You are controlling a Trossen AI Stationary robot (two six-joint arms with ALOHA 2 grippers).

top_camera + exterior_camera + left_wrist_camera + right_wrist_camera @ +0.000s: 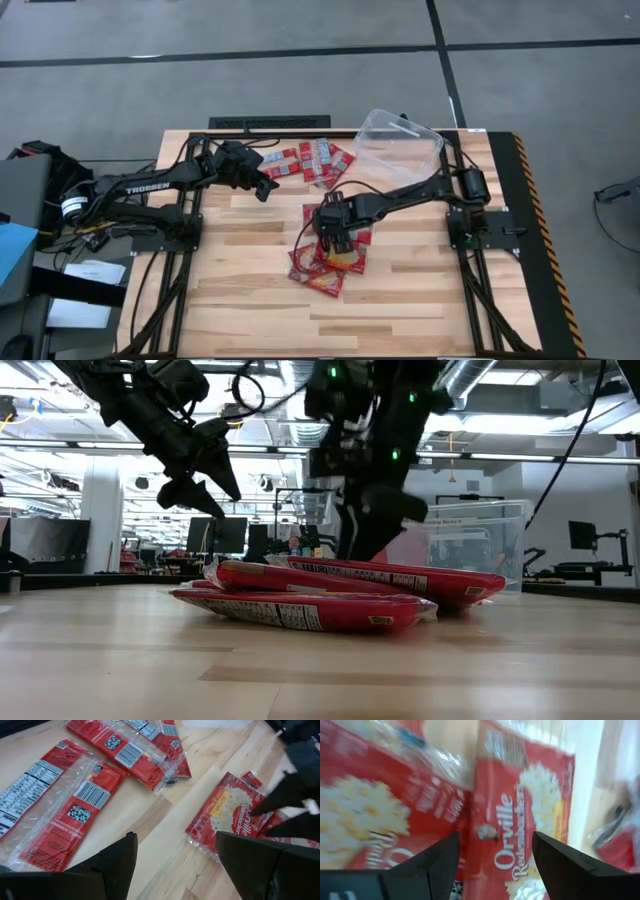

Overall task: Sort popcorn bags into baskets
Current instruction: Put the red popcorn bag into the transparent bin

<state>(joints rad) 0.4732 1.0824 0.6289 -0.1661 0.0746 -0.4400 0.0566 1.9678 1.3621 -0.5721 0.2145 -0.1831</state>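
A pile of red popcorn packets (330, 265) lies at the table's middle, stacked flat in the low view (330, 595). More packets (310, 160) lie flat near the far edge, barcode sides up in the left wrist view (80, 795). The clear tub (398, 145) sits at the far edge, right of centre, and shows behind the pile (470, 545). My right gripper (335, 238) is open and low over the pile, with an "Orville" packet (520, 820) between its fingers. My left gripper (268, 190) is open and hangs in the air between the two groups of packets (175, 865). My right gripper (365, 545) comes from above, pointing down at the top packet of the pile (490, 830), one open finger on each side of its printed face. I cannot tell whether the fingertips touch it. The packet lies flat on the others.
Black arm bases and rails run along the table's left and right sides (170, 230). A yellow-black striped strip marks the right edge (530, 230). Bare wood lies toward the near edge (330, 320). Cables and boxes sit off the table to the left.
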